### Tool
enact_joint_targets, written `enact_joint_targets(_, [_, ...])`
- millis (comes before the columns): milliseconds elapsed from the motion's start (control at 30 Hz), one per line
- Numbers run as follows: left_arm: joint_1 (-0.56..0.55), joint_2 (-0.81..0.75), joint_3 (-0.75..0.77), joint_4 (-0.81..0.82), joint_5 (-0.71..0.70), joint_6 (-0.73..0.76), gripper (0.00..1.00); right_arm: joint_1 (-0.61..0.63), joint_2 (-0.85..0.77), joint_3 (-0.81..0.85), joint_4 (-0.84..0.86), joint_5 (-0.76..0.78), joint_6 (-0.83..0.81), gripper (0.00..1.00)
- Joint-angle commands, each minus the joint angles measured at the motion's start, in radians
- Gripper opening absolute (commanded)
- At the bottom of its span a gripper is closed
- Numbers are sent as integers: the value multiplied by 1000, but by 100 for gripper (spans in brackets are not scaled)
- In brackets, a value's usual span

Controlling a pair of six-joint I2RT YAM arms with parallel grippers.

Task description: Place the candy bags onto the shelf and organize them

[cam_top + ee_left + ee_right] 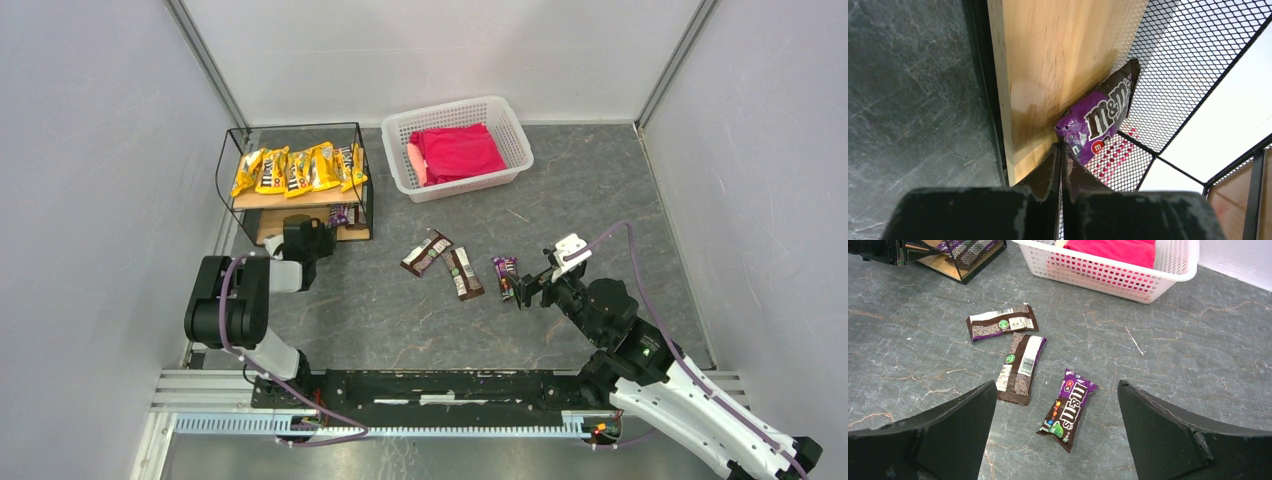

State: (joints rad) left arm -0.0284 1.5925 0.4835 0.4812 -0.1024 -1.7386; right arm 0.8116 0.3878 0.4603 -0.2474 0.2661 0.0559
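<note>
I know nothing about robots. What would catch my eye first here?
Brightest are the yellow candy bags lined along the top board of the shelf at the back left, and the red cloth in the white basket beside it. Three dark packets lie loose on the grey table by the open right gripper. The left gripper pinches a purple bag at the shelf's lower tier.

Bright yellow candy bags (298, 170); purple-brown candy bags (1068, 409); red cloth (457, 152); white perforated basket (515, 130); grey veined tabletop (400, 320).
</note>
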Motion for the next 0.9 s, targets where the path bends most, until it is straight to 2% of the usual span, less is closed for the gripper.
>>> enact_joint_targets(0, [-3, -61, -16, -15, 3, -50, 26, 6, 4, -2, 53, 4, 2, 98])
enact_joint_targets(100, [-2, -140, -46, -78, -32, -35, 49, 6, 1, -3, 52, -1, 2, 98])
enact_joint_targets(267, [-1, -295, -113, -170, -49, 0, 67, 6, -6, -2, 48, -1, 4, 98])
enact_joint_targets(400, [-1, -439, -165, -255, -18, 81, 74, 6, -15, -2, 46, -1, 3, 98])
enact_joint_targets(567, [-1, -603, -180, -407, 108, 325, 87, 6, -26, -3, 46, -4, 5, 98])
enact_joint_targets(733, [-6, -707, -182, -405, 287, 577, 89, 6, -30, -6, 49, -11, 7, 98])
enact_joint_targets(833, [-41, -733, -176, -405, 346, 626, 90, 6, -27, -8, 54, -21, 10, 98])
enact_joint_targets(867, [-94, -736, -172, -395, 341, 635, 90, 6, -24, -7, 54, -25, 9, 98])
